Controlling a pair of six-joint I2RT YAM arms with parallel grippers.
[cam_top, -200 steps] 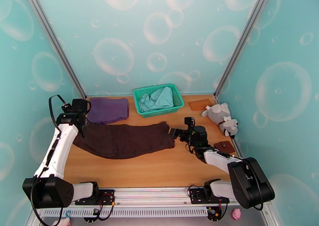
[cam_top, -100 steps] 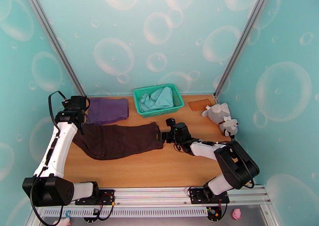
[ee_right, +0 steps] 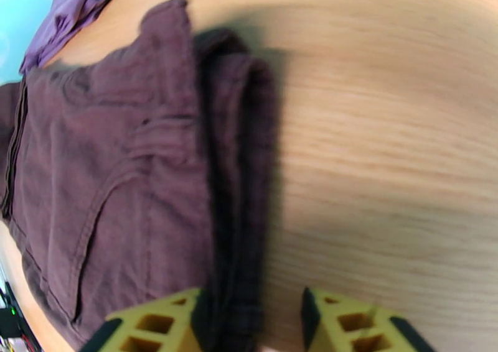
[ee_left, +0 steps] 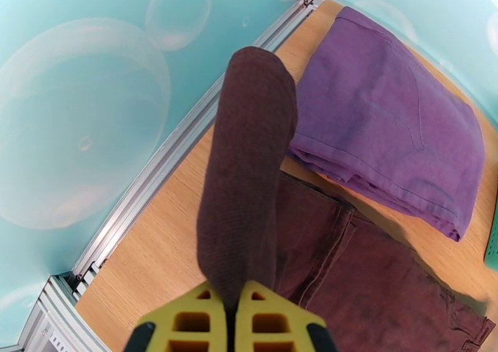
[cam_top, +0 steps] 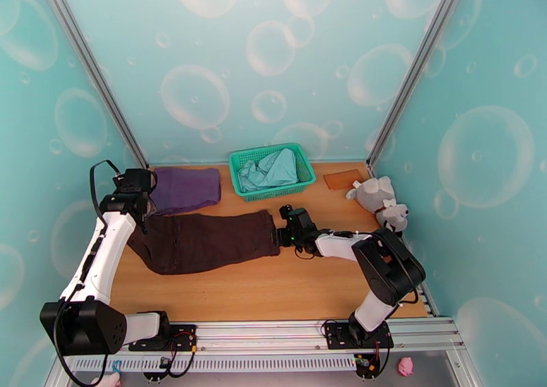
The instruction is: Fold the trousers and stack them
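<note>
Left gripper (ee_left: 235, 300) clamps trousers (cam_top: 205, 241) at left; right gripper (ee_right: 249, 313), half-open, apparently straddles their right hem: pinch all layers.

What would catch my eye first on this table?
The long brown trousers stretch across the middle of the wooden table. The left claw pinches their left end beside a folded purple cloth, while the right claw straddles their right end with its jaws apart. Behind them, a green basket holds a pale teal garment.
</note>
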